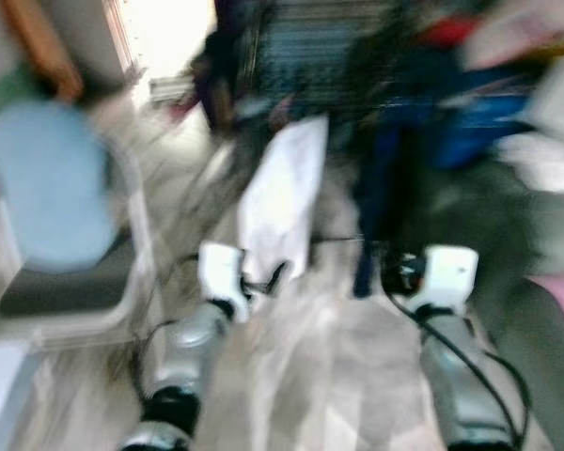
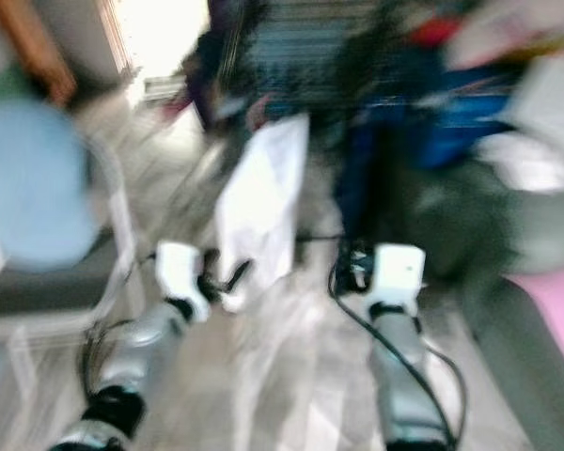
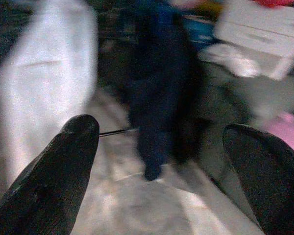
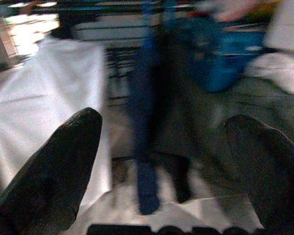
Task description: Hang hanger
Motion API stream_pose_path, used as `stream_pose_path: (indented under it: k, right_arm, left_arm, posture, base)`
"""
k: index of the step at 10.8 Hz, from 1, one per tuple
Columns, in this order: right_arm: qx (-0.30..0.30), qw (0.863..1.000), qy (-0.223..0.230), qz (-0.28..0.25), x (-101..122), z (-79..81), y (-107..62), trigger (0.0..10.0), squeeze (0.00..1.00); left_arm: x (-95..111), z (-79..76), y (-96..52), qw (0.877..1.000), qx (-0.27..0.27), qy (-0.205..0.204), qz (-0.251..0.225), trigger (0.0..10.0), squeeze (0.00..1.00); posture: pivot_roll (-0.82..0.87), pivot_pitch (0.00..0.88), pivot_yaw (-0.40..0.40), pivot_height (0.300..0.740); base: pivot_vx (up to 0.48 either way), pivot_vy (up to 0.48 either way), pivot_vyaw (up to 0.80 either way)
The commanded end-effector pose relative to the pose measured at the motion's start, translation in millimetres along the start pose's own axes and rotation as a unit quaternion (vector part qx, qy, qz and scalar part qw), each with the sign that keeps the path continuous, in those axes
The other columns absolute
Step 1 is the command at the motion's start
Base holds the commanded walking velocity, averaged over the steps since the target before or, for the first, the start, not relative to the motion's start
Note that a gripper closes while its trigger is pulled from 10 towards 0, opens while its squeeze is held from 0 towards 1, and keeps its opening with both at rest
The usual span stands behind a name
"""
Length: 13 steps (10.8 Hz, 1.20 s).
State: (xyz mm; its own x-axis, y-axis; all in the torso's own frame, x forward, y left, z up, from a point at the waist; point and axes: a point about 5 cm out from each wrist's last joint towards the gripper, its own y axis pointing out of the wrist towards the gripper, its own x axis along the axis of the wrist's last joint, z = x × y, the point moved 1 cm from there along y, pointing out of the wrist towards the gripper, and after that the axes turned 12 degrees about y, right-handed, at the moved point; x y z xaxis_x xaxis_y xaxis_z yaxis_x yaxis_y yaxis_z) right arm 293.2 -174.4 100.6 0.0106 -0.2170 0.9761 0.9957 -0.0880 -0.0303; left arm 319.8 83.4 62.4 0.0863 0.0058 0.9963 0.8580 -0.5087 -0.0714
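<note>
Honestly looks like some clothes are hung already. Everything's smeared, and I can't pick out a hanger for sure. Left gripper [image 3: 157, 161] and right gripper [image 4: 161, 161] are both up front with jaws spread wide, holding nothing. Ahead hangs a white garment [image 1: 284, 193] beside dark blue clothes [image 1: 376, 188]. Pale marbled floor [image 1: 329, 366], a light blue chair [image 1: 52, 188] on the left, clutter behind.

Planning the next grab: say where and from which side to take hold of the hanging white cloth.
Blur hides any hanger, so this is tentative. The white cloth hangs flat, its lower edge free near the open left gripper. Pinch that edge from the front, one finger either side of the sheet.
</note>
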Motion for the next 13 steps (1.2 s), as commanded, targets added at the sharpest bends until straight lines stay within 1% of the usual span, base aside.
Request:
stream_pose_path:
  k: [1, 3, 5, 6, 8, 10, 13]
  right_arm:
    - [0.003, 1.0, 0.007, -0.003, 0, 5.9, -0.1, 10.0, 0.0]
    - [0.002, 1.0, 0.007, -0.004, 0, 6.3, -0.6, 10.0, 0.0]
    - [0.008, 1.0, 0.004, 0.001, -2, 6.3, -1.0, 10.0, 0.0]
    - [0.02, 1.0, -0.002, 0.003, -2, 9.1, -0.8, 10.0, 0.0]
    - [0.025, 1.0, -0.011, 0.004, -2, 9.9, -1.1, 10.0, 0.0]
    - [0.023, 1.0, -0.011, 0.005, -2, 7.8, -1.3, 10.0, 0.0]
    - [0.024, 1.0, -0.016, 0.009, -2, 6.4, -3.5, 10.0, 0.0]
  left_arm:
    - [1, 5.8, -1.4, 1.0, 0.007, 0.006, -0.001, 10.0, 0.0]
    - [-1, 1.7, -0.6, 1.0, 0.002, 0.007, 0.004, 10.0, 0.0]
    - [-4, 4.5, 0.3, 0.999, 0.027, 0.018, 0.021, 10.0, 0.0]
    - [-4, 7.4, 0.2, 0.999, 0.032, 0.035, 0.024, 10.0, 0.0]
    - [3, 12.2, 0.8, 0.999, 0.03, 0.026, 0.005, 10.0, 0.0]
    - [7, 10.9, 0.6, 1.0, 0.026, 0.014, -0.009, 10.0, 0.0]
    - [2, 5.1, 0.1, 1.0, 0.019, 0.006, -0.007, 10.0, 0.0]
  posture:
    - [-0.26, 0.0, 0.058, 0.74]
    - [-0.26, 0.0, 0.06, 0.74]
    - [-0.26, 0.0, 0.062, 0.74]
    - [-0.26, 0.0, 0.062, 0.74]
    - [-0.26, 0.0, 0.054, 0.74]
    - [-0.26, 0.004, 0.047, 0.74]
    - [-0.27, 0.009, 0.039, 0.74]
  base:
    - [0.307, 0.0, 0.0]
    - [0.278, 0.0, 0.0]
    - [0.0, 0.0, 0.0]
    - [0.0, 0.0, 0.0]
    - [0.0, 0.0, 0.0]
    - [0.321, 0.0, 0.0]
    - [0.379, 0.0, 0.0]
